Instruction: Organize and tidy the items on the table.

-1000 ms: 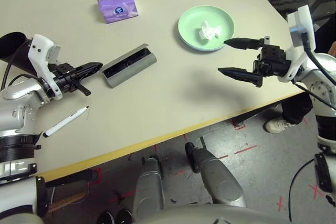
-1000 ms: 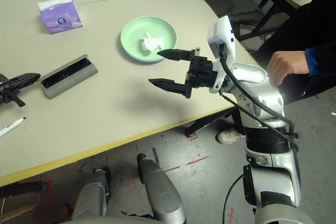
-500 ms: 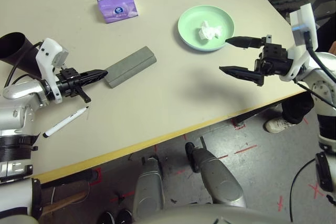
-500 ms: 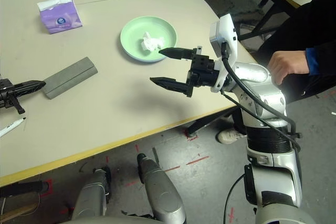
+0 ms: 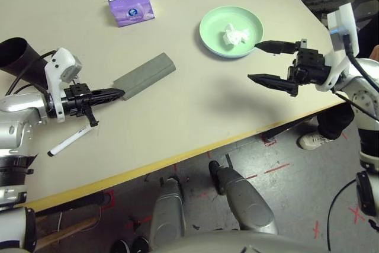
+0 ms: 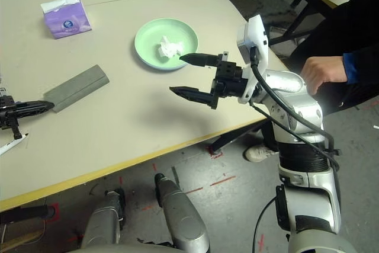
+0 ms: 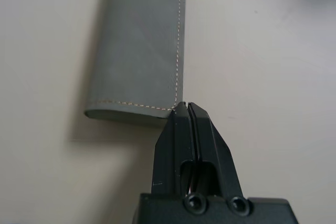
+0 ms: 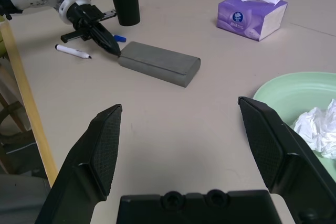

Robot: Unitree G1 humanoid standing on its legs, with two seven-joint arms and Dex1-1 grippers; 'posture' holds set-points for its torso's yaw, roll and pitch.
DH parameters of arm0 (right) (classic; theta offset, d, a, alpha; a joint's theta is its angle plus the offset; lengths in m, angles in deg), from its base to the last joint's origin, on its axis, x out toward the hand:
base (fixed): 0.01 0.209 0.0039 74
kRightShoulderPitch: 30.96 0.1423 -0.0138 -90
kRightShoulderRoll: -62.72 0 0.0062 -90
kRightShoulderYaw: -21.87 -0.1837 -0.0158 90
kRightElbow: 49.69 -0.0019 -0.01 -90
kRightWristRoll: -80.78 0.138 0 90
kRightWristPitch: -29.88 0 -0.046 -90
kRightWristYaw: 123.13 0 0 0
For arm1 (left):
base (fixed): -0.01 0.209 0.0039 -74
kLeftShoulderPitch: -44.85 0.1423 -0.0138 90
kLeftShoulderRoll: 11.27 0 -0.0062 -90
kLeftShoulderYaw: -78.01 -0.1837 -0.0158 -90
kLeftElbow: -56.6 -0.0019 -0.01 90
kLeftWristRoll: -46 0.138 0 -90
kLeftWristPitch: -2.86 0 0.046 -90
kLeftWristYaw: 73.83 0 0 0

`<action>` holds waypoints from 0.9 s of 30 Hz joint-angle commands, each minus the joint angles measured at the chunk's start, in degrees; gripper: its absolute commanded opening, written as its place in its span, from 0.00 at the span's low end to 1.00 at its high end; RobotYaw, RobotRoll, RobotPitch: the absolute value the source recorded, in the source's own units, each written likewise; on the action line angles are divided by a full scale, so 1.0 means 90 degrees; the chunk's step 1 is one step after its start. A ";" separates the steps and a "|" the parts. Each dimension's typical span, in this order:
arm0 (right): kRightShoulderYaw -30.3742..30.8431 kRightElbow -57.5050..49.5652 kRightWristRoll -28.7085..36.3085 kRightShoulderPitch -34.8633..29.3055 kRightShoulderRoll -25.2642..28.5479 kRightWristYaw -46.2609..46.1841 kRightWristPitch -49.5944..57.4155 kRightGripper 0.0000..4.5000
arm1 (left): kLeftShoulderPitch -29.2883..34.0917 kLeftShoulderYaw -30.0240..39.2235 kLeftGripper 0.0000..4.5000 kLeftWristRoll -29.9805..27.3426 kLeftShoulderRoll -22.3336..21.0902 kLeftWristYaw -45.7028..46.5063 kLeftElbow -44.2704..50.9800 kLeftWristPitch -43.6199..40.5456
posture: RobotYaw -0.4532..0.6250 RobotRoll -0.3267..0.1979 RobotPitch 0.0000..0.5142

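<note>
- Table [image 5: 177, 105]: beige top carrying every item; the yellow front edge faces the robot.
- Plate [image 5: 213, 34]: green, at the far right; it holds the crumpled tissue [image 5: 235, 35], apparently collected there as waste.
- Case [image 5: 144, 76]: grey, lid closed, lying flat at an angle left of centre. Its near corner touches the left gripper's tips.
- Tissue box [image 5: 130, 5]: purple, at the far side, well apart from both grippers.
- Cup [image 5: 13, 54]: black, at the left edge, behind the left arm.
- Left gripper [image 7: 184, 109]: fingers pressed together, holding nothing; tips rest against the case corner, suited to nudging.
- Right gripper [image 5: 265, 61]: fingers spread wide, empty, hovering just beside the plate.
- Pen [image 5: 70, 141]: white, just on the near side of the left gripper.
</note>
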 commanded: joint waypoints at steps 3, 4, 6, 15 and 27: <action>0.0043 -0.0003 -0.0055 0.0031 0.0041 0.0061 -0.0078 1.00 | 0.0179 -0.0136 0.01 -0.0089 -0.0028 -0.0196 0.0061 -0.0310 | 0.17 0.62 0.56; 0.0046 0.0012 -0.0061 0.0036 0.0040 0.0067 -0.0086 1.00 | 0.0192 -0.0112 0.01 -0.0162 -0.0036 -0.0257 0.0095 -0.0415 | 0.17 0.62 0.56; 0.0058 0.0073 -0.0083 0.0063 0.0031 0.0085 -0.0119 1.00 | 0.0232 -0.0061 0.01 -0.0314 -0.0066 -0.0390 0.0177 -0.0626 | 0.17 0.62 0.55; 0.0146 0.0283 -0.0160 0.0184 -0.0061 0.0152 -0.0280 1.00 | 0.0435 0.0137 0.01 -0.0574 -0.0139 -0.0497 0.0364 -0.0875 | 0.19 0.62 0.54; 0.0144 0.0359 -0.0082 0.0133 -0.0009 0.0308 -0.0238 1.00 | 0.1461 0.1182 0.51 -0.1949 -0.0717 -0.1127 0.1115 -0.2400 | 0.21 0.62 0.55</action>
